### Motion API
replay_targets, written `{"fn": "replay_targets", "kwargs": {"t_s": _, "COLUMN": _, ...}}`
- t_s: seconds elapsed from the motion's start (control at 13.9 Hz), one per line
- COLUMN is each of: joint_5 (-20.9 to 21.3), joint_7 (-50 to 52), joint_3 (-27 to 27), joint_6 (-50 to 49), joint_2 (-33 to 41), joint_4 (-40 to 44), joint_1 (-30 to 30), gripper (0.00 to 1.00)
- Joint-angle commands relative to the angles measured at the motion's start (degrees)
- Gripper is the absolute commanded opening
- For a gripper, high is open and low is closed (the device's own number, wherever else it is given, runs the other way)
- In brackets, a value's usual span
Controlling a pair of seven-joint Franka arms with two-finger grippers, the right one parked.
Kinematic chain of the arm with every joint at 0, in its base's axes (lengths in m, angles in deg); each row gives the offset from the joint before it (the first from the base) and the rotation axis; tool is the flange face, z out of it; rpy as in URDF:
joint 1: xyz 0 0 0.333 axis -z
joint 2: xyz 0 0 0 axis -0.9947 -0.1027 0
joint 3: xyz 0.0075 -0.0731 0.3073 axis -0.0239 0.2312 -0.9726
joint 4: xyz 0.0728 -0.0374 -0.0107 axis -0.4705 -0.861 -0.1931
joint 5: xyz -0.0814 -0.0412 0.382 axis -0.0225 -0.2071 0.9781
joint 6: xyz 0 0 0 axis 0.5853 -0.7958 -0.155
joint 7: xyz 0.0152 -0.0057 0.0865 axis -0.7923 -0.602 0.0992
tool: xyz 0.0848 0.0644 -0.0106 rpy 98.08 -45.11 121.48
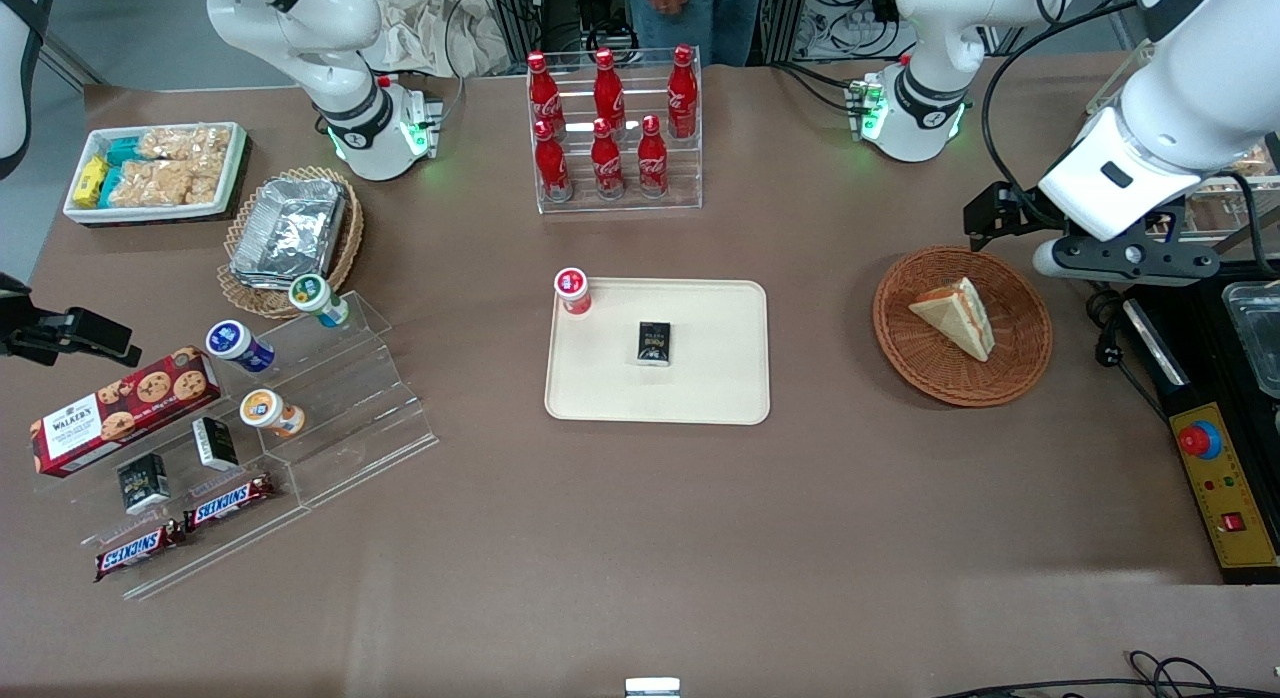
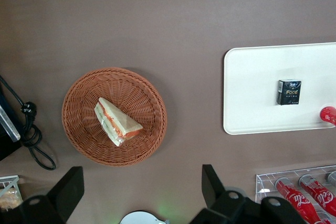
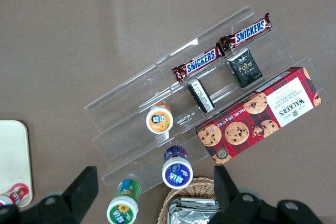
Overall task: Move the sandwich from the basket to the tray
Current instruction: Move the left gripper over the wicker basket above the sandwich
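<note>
My end effector (image 2: 142, 192) hung spread above the basket (image 2: 79, 129); the sandwich (image 2: 116, 122) (pointing four o'clock) could slip if I pinched its slanted edges.

Legible markings are as follows. Two chocolate bars (image 3: 222, 48) on the lowest step of the clear acrylic riser (image 3: 173, 108) each read "SNICKERS" in blue letters on white. The red tartan biscuit box (image 3: 261, 114) on the same riser has print on a white panel too fine to read. The small black carton (image 2: 289, 92) lying on the tray (image 2: 252, 87) reads "Face". The red bottles (image 1: 607, 118) in the clear rack carry white script lettering, not fully readable. The claw (image 2: 142, 190) carries no readable marking.
</note>
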Motion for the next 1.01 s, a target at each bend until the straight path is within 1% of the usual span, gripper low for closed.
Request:
{"fn": "replay_targets", "kwargs": {"t_s": 0.0, "joint_5": 0.2, "joint_7": -1.0, "joint_3": 0.2, "joint_6": 0.1, "joint_2": 0.0, "joint_4": 0.1, "joint_1": -0.6, "gripper": 1.0}}
{"fn": "replay_targets", "kwargs": {"t_s": 0.29, "joint_5": 0.2, "joint_7": 0.3, "joint_3": 0.1, "joint_6": -1.2, "joint_2": 0.2, "joint_4": -0.2, "joint_1": -1.9, "gripper": 1.0}}
{"fn": "replay_targets", "kwargs": {"t_s": 0.36, "joint_5": 0.2, "joint_7": 1.5, "joint_3": -0.8, "joint_6": -1.4, "joint_2": 0.7, "joint_4": -1.3, "joint_1": -3.1, "gripper": 1.0}}
{"fn": "replay_targets", "kwargs": {"t_s": 0.5, "joint_5": 0.2, "joint_7": 7.4, "joint_3": -1.4, "joint_6": -2.6, "joint_2": 2.6, "joint_4": -3.3, "joint_1": -5.1, "gripper": 1.0}}
{"fn": "replay_targets", "kwargs": {"t_s": 0.58, "joint_5": 0.1, "joint_7": 9.0, "joint_3": -1.3, "joint_6": -2.5, "joint_2": 4.1, "joint_4": -5.3, "joint_1": -7.3, "gripper": 1.0}}
{"fn": "replay_targets", "kwargs": {"t_s": 0.72, "joint_5": 0.2, "joint_7": 9.7, "joint_3": -1.4, "joint_6": -2.1, "joint_2": 7.2, "joint_4": -9.3, "joint_1": -9.3, "gripper": 1.0}}
{"fn": "replay_targets", "kwargs": {"t_s": 0.79, "joint_5": 0.2, "joint_7": 9.9, "joint_3": -1.4, "joint_6": -1.4, "joint_2": 9.1, "joint_4": -12.4, "joint_1": -11.3, "gripper": 1.0}}
{"fn": "replay_targets", "kwargs": {"t_s": 0.94, "joint_5": 0.2, "joint_7": 11.8, "joint_3": -1.4, "joint_6": 2.7, "joint_2": 15.0, "joint_4": -21.1, "joint_1": -12.2, "gripper": 1.0}}
